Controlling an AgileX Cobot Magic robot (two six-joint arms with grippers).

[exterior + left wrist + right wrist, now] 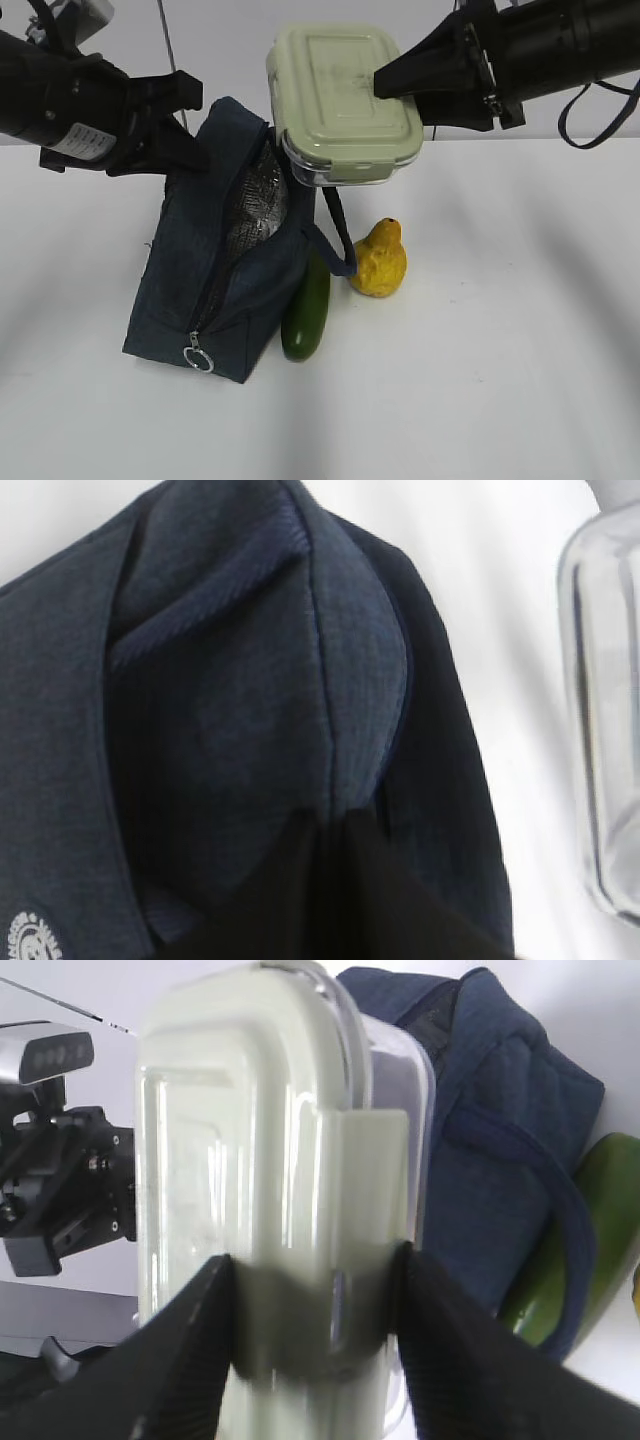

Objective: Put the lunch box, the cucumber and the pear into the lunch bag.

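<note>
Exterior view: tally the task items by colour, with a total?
Green: 2, the lunch box (pale green lid, held in the right pincer) and the cucumber
Yellow: 1, the pear
Navy: 1, the lunch bag, its top pinched by the left pincer
Total: 4

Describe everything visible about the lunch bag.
The lunch bag is a boxy dark navy fabric bag standing on the white table, leaning. Its long zipper is open, baring crinkled silvery lining inside, with a metal ring pull hanging at the near lower end. A looped handle hangs on its right side. The left pincer is shut on the fabric at its upper far edge. The cucumber lies against its right side. The lunch box, held in the right pincer, hangs just above the opening.
</note>
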